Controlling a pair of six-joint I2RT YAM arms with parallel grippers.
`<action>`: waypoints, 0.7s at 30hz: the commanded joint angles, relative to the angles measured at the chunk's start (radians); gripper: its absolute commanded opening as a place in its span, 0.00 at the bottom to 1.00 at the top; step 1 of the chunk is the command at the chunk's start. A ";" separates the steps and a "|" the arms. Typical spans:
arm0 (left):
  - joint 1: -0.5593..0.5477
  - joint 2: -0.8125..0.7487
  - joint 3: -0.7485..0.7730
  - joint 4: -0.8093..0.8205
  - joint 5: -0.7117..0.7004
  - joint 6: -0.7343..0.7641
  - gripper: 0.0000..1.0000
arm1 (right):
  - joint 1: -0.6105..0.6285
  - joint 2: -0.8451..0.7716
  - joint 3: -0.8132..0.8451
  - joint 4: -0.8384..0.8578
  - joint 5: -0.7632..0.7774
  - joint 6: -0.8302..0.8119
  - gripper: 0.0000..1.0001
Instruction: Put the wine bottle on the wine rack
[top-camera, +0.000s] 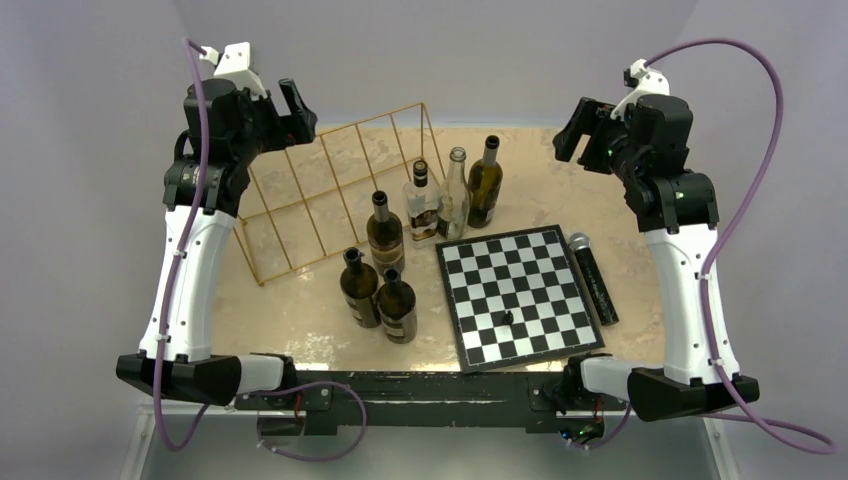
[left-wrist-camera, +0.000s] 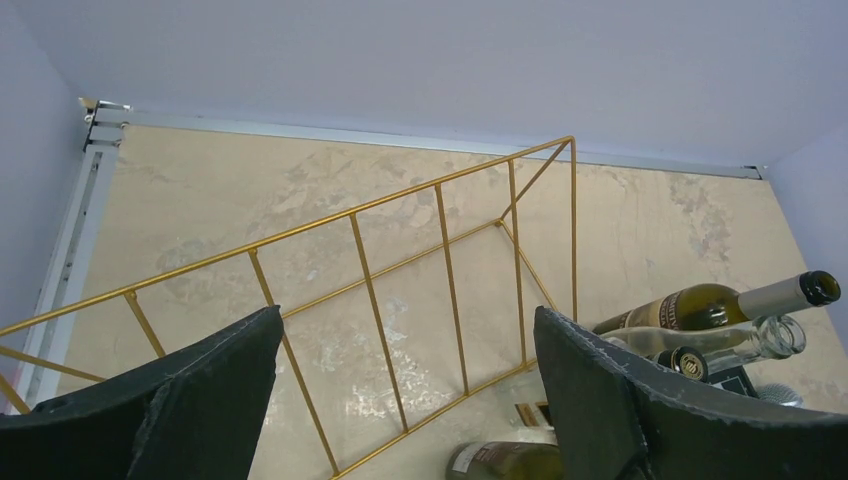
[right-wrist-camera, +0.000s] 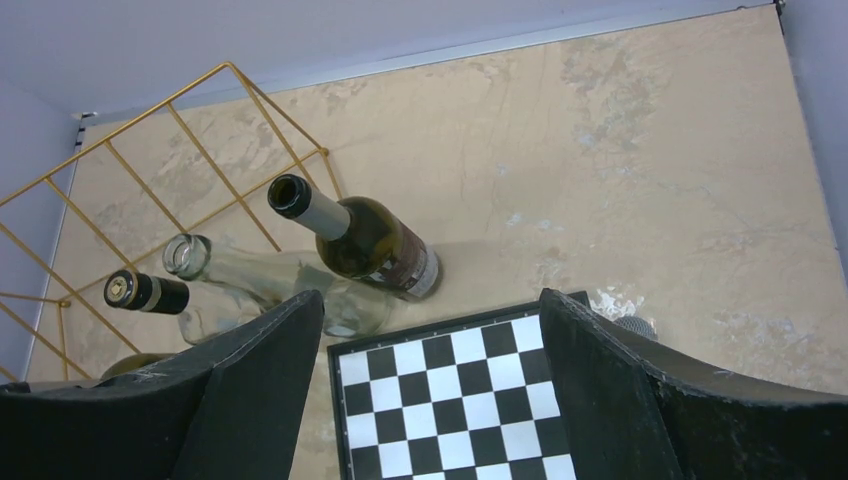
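The gold wire wine rack (top-camera: 330, 190) lies tilted at the back left of the table; it also shows in the left wrist view (left-wrist-camera: 400, 270) and the right wrist view (right-wrist-camera: 150, 170). Several wine bottles stand upright mid-table: a dark green one (top-camera: 485, 182), a clear one (top-camera: 455, 195), a labelled one (top-camera: 421, 203), and three dark ones (top-camera: 385, 232), (top-camera: 359, 288), (top-camera: 397, 307). My left gripper (top-camera: 290, 112) is open and empty, high above the rack's left end. My right gripper (top-camera: 572, 130) is open and empty, high at the back right.
A black-and-white chessboard (top-camera: 515, 295) lies at front right with one small dark piece (top-camera: 508, 318) on it. A dark microphone (top-camera: 592, 277) lies along its right edge. The metal base bar (top-camera: 430, 390) runs along the near edge.
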 joint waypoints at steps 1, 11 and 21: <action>0.004 -0.016 0.016 0.042 0.004 -0.028 0.99 | 0.004 -0.012 -0.005 0.009 0.008 0.017 0.84; 0.094 -0.138 -0.132 0.232 0.387 -0.211 0.99 | 0.002 0.021 0.071 0.006 0.038 -0.016 0.85; 0.138 -0.116 -0.135 0.073 0.796 -0.064 0.99 | -0.002 0.020 0.066 0.029 -0.095 0.020 0.84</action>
